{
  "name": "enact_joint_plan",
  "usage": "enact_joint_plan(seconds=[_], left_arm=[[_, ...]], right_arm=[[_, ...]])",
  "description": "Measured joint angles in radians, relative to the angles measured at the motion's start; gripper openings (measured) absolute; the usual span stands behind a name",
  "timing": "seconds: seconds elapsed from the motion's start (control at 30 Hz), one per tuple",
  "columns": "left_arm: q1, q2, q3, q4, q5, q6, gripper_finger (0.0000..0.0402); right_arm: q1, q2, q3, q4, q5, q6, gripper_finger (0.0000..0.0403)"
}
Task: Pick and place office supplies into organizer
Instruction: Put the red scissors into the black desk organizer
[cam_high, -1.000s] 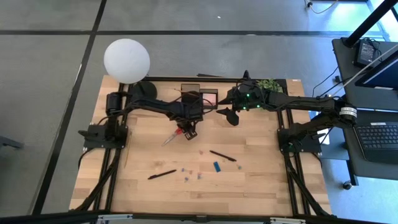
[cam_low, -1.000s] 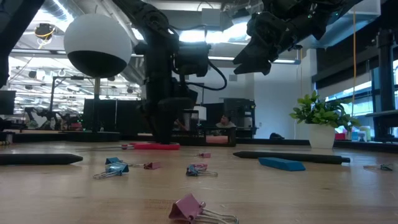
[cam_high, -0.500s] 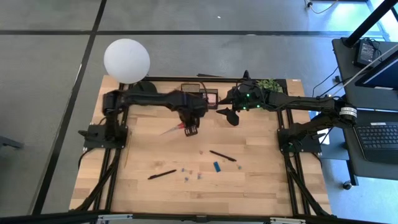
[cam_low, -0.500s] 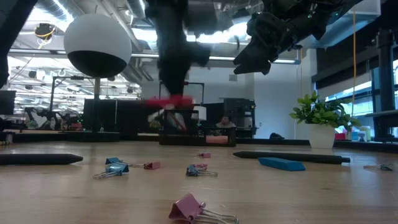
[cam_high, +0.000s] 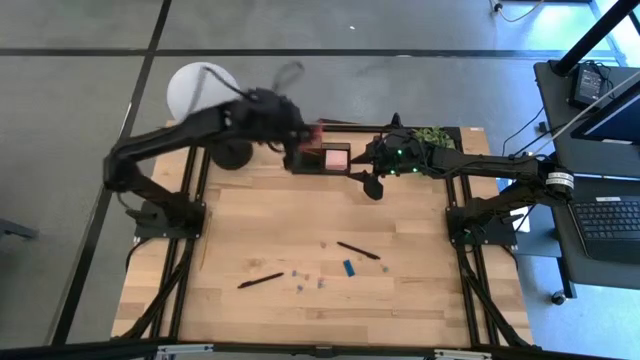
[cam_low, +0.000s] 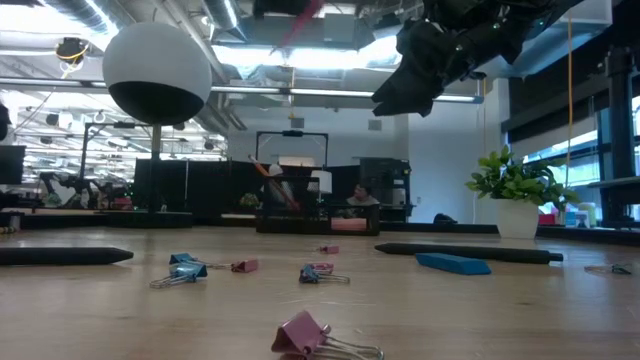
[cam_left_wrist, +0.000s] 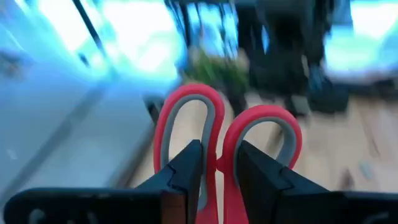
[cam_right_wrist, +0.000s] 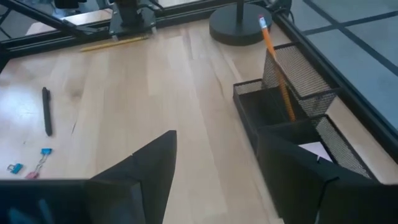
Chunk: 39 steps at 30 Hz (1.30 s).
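Two arms show in your high view. Your left gripper (cam_high: 300, 140) is raised over the back of the table (cam_high: 400, 300), just left of the organizer (cam_high: 325, 157), with a blurred bit of red at its tip. Your right gripper (cam_high: 372, 182) hovers just right of the organizer, holding nothing. On the front half of the table lie two black pens (cam_high: 357, 250) (cam_high: 260, 281), a small blue block (cam_high: 348, 267) and a few tiny clips (cam_high: 298, 274), well apart from the organizer.

Your low view shows the organizer (cam_low: 318, 222) far back on the wood with a pencil (cam_low: 262, 168) standing tilted in it. Clips (cam_low: 318, 336) lie scattered in front, and the blue block (cam_low: 453, 263) sits just before a long black pen (cam_low: 465, 253). The right gripper (cam_low: 410, 85) hangs high above them.

Your left wrist view settles the grip: the two dark fingers (cam_left_wrist: 186, 168) are clenched on the red-handled scissors (cam_left_wrist: 227, 140) by the handle loops.

Your right wrist view shows that arm's fingers (cam_right_wrist: 146, 168) spread wide and empty beside the mesh organizer (cam_right_wrist: 292, 106), the pencil (cam_right_wrist: 277, 65) leaning in its tall compartment.
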Motion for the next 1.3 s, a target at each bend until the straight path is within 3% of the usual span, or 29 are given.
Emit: enact_joint_plan(seconds=[0.13,0.33,0.5,0.67,0.83,1.17,1.3], left_arm=[[0.071,-0.106,-0.137,0.258,0.054,0.016,0.0082],[0.178,-0.24,-0.462,0.715,0.196,-0.042,0.0086],[0.222,-0.276,-0.716,1.063,0.203,-0.052,0.0087],[0.252,-0.228,-0.907,1.453,0.174,-0.105,0.0083],[0.253,-0.153,-0.978,1.59,0.125,-0.096,0.0085],[0.253,0.039,-0.981,1.78,0.063,-0.075,0.0085],[0.253,0.076,-0.981,1.787,0.025,-0.046,0.0086]], right_arm=[[0.0,0.0,0.0,0.001,0.001,0.0,0.0229],[0.0,0.0,0.0,0.001,0.003,0.0,0.0229],[0.0,0.0,0.0,0.001,0.003,0.0,0.0229],[0.0,0.0,0.0,0.001,0.003,0.003,0.0229],[0.0,0.0,0.0,0.002,0.003,0.026,0.0229],[0.0,0.0,0.0,0.002,0.003,0.032,0.0229],[0.0,0.0,0.0,0.002,0.003,0.032,0.0229]])
